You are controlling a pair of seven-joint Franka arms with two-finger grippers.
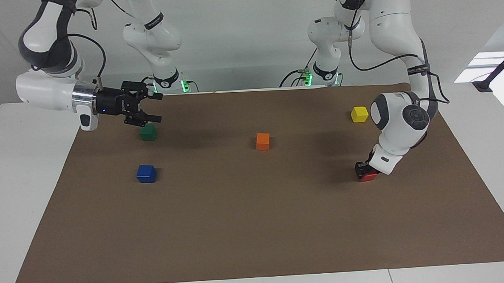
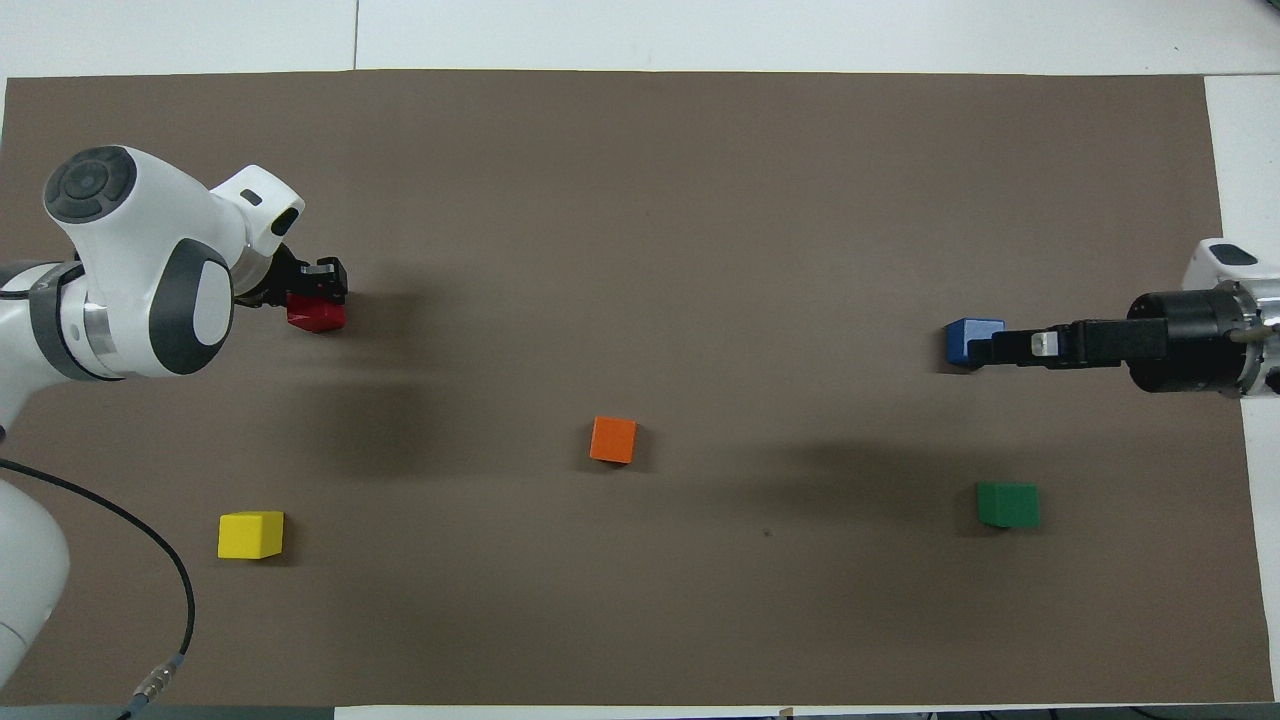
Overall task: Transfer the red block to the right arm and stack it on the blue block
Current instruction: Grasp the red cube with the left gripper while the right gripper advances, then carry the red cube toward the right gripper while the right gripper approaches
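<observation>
White table, brown mat (covering most of it), pale wall, daylight glare

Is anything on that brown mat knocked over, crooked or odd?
Only one thing: the red block sits turned at an angle, unlike the squarely set blue block, green block, orange block and yellow block. The left tool is shut on it. Nothing is spilled or damaged.

Red block tilted in the left arm's jaws — blue block flat on mat.
</observation>
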